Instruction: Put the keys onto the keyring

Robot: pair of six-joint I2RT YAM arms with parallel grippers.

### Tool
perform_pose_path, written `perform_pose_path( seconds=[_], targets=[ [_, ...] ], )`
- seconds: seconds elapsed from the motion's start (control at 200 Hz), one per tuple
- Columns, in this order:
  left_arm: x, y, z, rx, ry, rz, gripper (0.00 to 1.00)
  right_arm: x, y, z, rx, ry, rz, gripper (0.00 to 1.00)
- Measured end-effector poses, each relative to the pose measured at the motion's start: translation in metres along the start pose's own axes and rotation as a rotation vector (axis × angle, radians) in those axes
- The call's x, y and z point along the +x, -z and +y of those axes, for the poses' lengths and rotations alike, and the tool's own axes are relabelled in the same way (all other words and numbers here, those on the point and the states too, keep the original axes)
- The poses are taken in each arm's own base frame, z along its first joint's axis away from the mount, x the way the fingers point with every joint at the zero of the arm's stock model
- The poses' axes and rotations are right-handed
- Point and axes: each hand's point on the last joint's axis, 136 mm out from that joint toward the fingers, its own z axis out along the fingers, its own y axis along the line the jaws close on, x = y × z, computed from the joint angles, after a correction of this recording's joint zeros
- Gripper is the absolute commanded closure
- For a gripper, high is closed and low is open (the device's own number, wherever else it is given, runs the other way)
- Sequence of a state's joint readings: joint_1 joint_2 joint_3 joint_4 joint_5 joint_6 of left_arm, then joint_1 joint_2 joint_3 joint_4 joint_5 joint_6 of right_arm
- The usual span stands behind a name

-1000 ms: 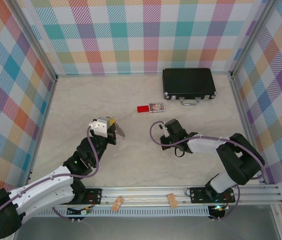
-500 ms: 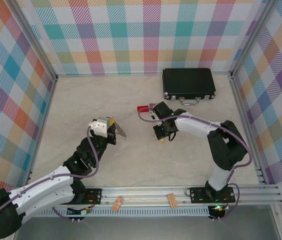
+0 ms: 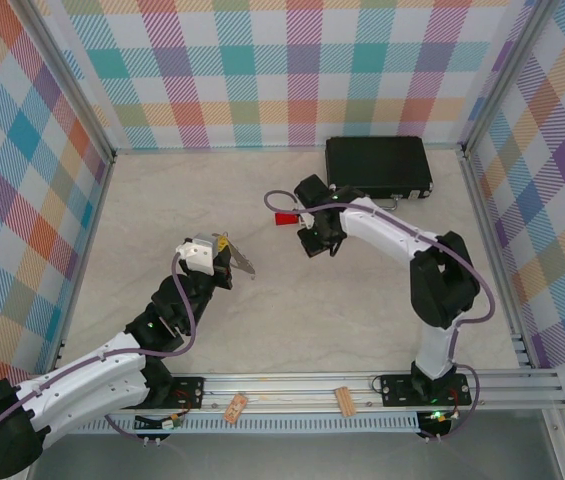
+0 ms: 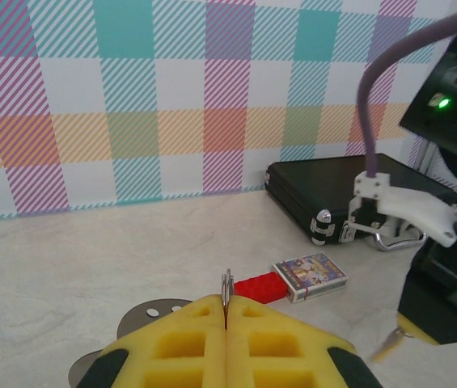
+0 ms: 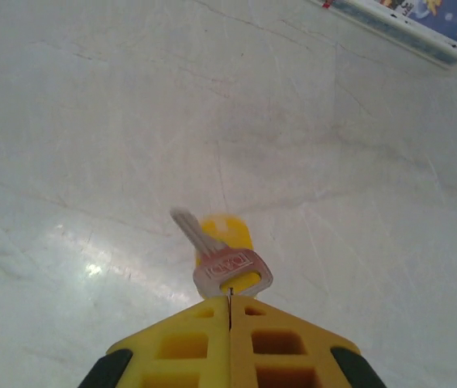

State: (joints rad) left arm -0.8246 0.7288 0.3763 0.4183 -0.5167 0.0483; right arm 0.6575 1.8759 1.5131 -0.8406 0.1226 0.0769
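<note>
My left gripper (image 3: 224, 262) is left of the table's middle, shut on the grey keyring (image 3: 242, 262). In the left wrist view the ring's thin edge (image 4: 226, 284) sticks up between the closed yellow fingers (image 4: 188, 339). My right gripper (image 3: 313, 243) is further right and back, near the red brick, shut on the keys. In the right wrist view it pinches the head of a small silver key (image 5: 230, 271) with a yellow piece (image 5: 230, 236) behind it; the blade points away over the table. The key's blurred tip (image 4: 388, 346) also appears in the left wrist view.
A small red brick (image 3: 285, 217) and a card box (image 4: 310, 276) lie just behind the right gripper. A black case (image 3: 378, 166) with a silver handle stands at the back right. Two tan wooden blocks (image 3: 342, 400) rest on the front rail. Checkered walls enclose the table.
The right arm swung from the near middle toward the back left, carrying the key to beside the red brick. The left arm and the keyring stayed put.
</note>
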Motion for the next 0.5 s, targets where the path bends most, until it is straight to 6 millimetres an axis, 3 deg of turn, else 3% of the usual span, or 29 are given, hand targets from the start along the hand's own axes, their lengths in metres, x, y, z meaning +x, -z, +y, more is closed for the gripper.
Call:
perform_pose_path(
  seconds=[0.165,0.5],
  targets=[
    [0.0,0.0,0.0,0.0,0.0,0.001,1.0,0.011,-0.027,-0.003,0.014,0.007,0.047,1.0],
    [-0.002,0.001,0.0,0.003,0.007,-0.005,1.0,0.056,-0.046,-0.005,0.01,-0.016,0.134,1.0]
  ],
)
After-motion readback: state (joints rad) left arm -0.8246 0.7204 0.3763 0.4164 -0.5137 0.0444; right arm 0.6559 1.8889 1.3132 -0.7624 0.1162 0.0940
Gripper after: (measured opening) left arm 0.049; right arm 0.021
